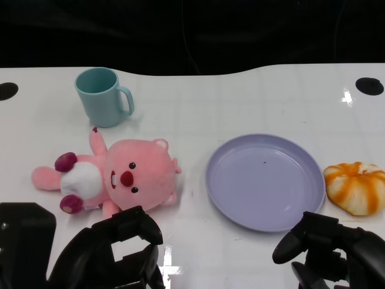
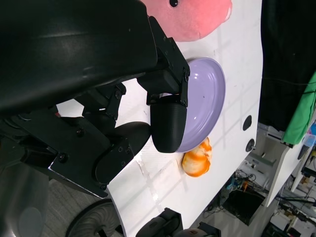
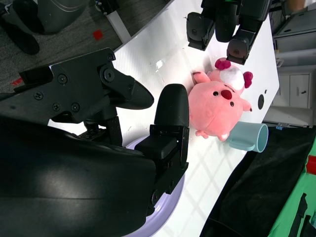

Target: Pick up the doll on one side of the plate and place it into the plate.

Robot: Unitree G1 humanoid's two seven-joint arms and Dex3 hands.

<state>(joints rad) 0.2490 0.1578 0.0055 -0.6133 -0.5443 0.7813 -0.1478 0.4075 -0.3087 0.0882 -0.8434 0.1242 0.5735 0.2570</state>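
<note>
Two black hands sit low at the bottom edge of the head view, neither holding anything. At the lower left of that frame, the left hand [image 1: 114, 250] hovers just below the doll [image 1: 120, 177], its fingers [image 1: 139, 224] curved forward and nearly closed, their tips close to the doll's head; whether they touch it I cannot tell. In the left wrist view the same hand [image 2: 143, 123] shows its fingertips nearly together with nothing between them, one thick fingertip [image 2: 168, 131] lying across the view of the plate [image 2: 210, 94], and the doll [image 2: 190, 17] at the upper edge of the frame. At the lower right of the head view, the right hand [image 1: 328, 250] hangs over the worktop [image 1: 240, 102] just below the plate's [image 1: 264, 180] near rim, fingers loosely bent and empty. The right wrist view shows this hand [image 3: 143, 123] with its fingers parted over the plate's edge [image 3: 165, 212].

The doll, a pink plush animal with a white belly and dark red paws, lies on its back on the worktop in the left-centre of the head view, well left of the plate and apart from it. A teal mug [image 1: 102, 96] stands upright above the doll, at the upper left. An orange-and-white striped thing [image 1: 356, 186] rests just right of the plate.
</note>
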